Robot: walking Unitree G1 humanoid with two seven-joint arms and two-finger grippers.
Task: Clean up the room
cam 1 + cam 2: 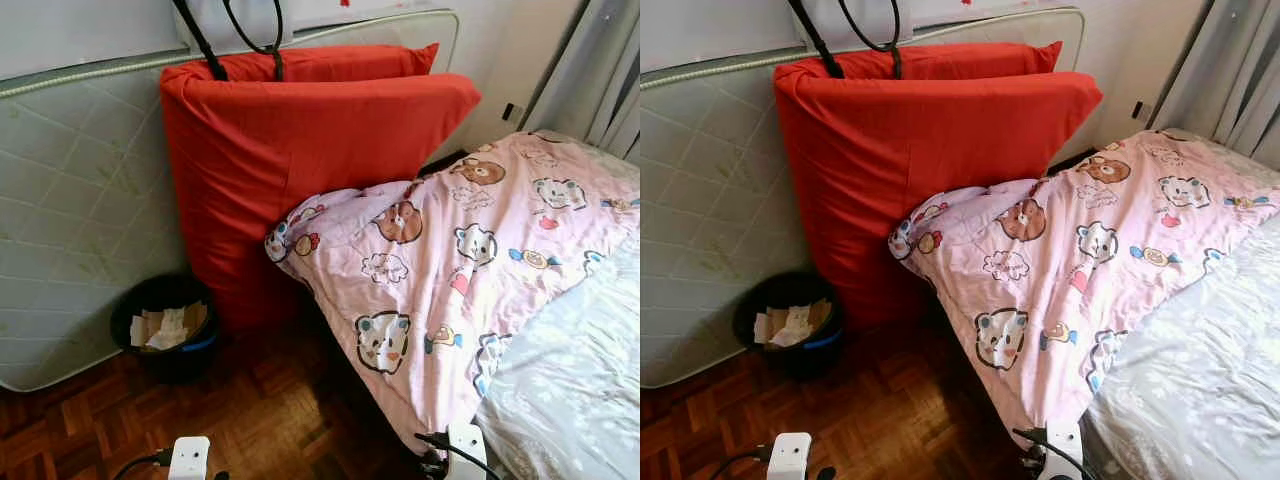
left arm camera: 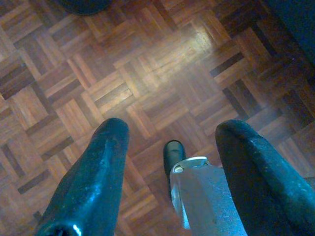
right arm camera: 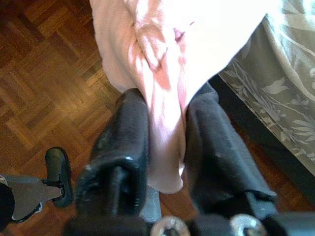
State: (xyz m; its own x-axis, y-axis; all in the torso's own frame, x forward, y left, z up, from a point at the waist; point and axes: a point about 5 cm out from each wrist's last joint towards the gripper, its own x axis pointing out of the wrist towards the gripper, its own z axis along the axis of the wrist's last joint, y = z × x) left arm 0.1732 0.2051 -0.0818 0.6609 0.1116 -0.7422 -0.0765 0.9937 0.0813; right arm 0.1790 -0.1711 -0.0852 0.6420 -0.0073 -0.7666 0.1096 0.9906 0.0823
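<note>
The pink blanket, printed with cartoon bears and animals, lies spread over the near corner of the bed, its lower edge hanging off the side toward the parquet floor. The right gripper is clenched on that hanging edge: in the right wrist view a fold of pink cloth runs down between its two black fingers, which press it from both sides. Beneath the blanket the bed wears a grey sheet with a pale leaf pattern.

The left gripper hangs over the bare floor with its fingers spread apart and nothing between them; the robot's foot shows below it.

Behind the blanket's far corner a large red cushion stands upright, leaning against a quilted white mattress propped on its side at the wall. Just beside the cushion's foot, on the floor, sits a black bin holding crumpled paper. Grey curtains hang at the far right
</note>
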